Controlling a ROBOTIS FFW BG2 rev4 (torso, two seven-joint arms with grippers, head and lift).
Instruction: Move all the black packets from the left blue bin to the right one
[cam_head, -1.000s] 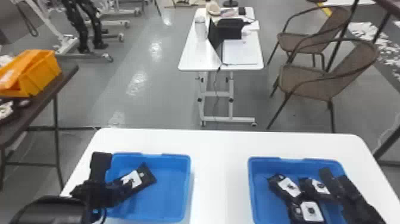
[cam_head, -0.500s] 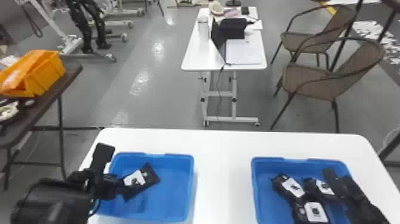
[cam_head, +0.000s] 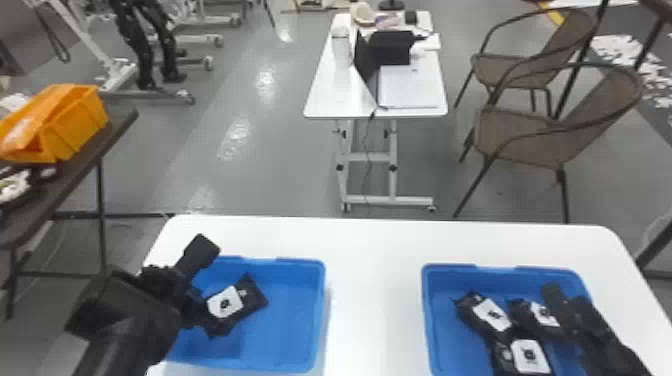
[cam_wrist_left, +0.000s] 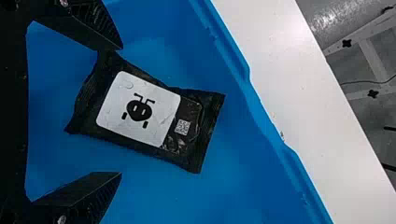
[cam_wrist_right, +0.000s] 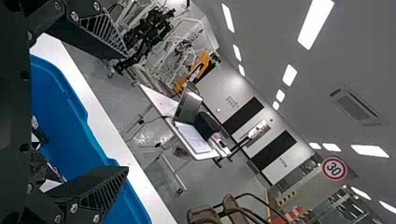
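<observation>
Over the near-left part of the left blue bin (cam_head: 300, 325) is my left gripper (cam_head: 192, 280). A black packet with a white label (cam_head: 235, 302) lies in that bin. In the left wrist view the packet (cam_wrist_left: 144, 114) lies beyond and partly between the spread fingers of the left gripper (cam_wrist_left: 122, 111), which is open and holds nothing. Several black packets (cam_head: 485, 315) rest in the right blue bin (cam_head: 427, 320). My right gripper (cam_head: 560, 305) is parked above that bin's right part; the right wrist view has the right gripper (cam_wrist_right: 126, 111) open and holding nothing.
Both bins stand on a white table (cam_head: 372, 280) with a strip of tabletop between them. Farther off are a small white table (cam_head: 325, 95) with a laptop, brown chairs (cam_head: 540, 135), and an orange bin (cam_head: 75, 125) on a dark side table.
My left gripper has tilted over the left bin. The packet there lies where it was. The right arm has stayed nearly still.
</observation>
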